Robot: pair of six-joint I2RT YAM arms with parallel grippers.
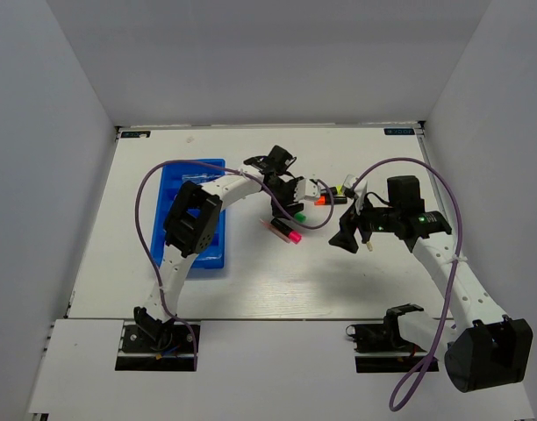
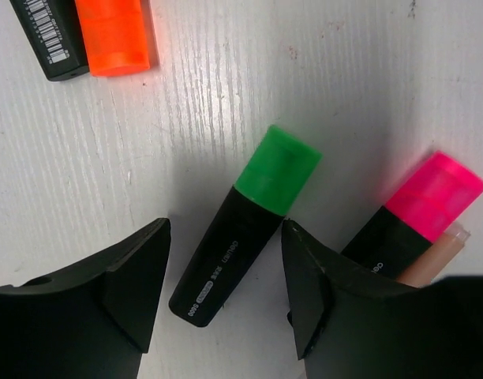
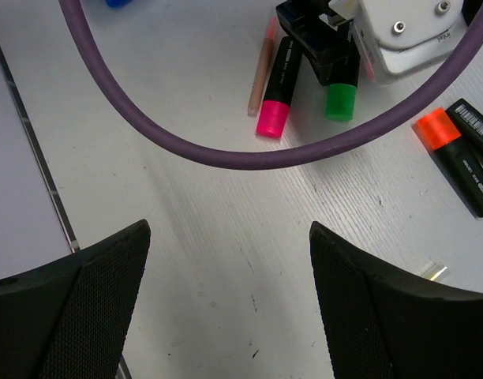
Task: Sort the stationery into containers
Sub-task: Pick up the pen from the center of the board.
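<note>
The white table is carrying everything, and the blue tray is lying on its left part, lengthwise from near to far. The left arm is reaching over the tray toward the middle of the table, while the right arm is bending in from the right. The left gripper is hanging low over a green highlighter, its fingers spread on either side of the black barrel; one finger is standing clear of it, the other is sitting just beside it, and whether that one is touching I cannot tell. The right gripper is hovering over bare table with its fingers spread wide, holding nothing. A pink highlighter is lying just beside the green one, with a thin peach stick resting against it. An orange highlighter is lying farther off, next to another black barrel, all well apart from the tray.
</note>
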